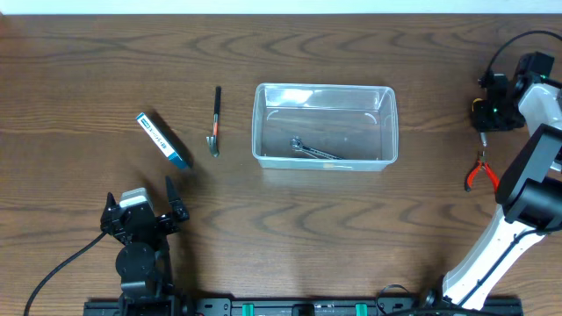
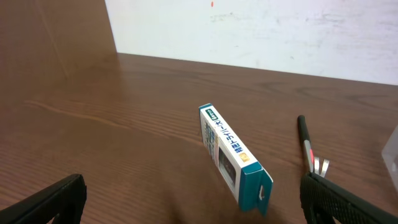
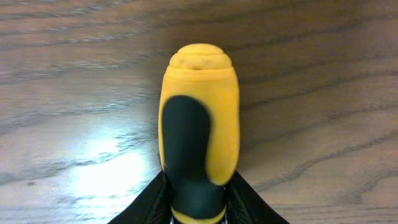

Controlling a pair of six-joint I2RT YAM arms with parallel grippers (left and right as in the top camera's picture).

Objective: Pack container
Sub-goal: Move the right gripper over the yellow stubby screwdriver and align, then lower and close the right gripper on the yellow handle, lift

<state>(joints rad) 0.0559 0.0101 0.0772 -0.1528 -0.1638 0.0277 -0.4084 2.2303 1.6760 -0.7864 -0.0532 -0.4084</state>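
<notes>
The clear plastic container [image 1: 392, 123] stands right of the table's centre with a metal wrench [image 1: 313, 150] lying in it. My right gripper [image 1: 490, 111] is at the far right edge, well apart from the container. It is shut on the yellow-and-black handle [image 3: 199, 118] of a tool, and its black fingers [image 3: 148, 205] press both sides of the handle's base. My left gripper [image 1: 143, 216] stands wide open near the front left, with nothing between its fingers [image 2: 56, 202]. A blue-and-white box [image 2: 233, 155] lies just beyond it.
A blue-and-white box [image 1: 164, 140] lies tilted left of the container. A thin black tool with a metal tip [image 1: 215, 120] lies between box and container. Red-handled pliers [image 1: 479, 172] lie at the right, close to my right arm's white links [image 1: 514, 219].
</notes>
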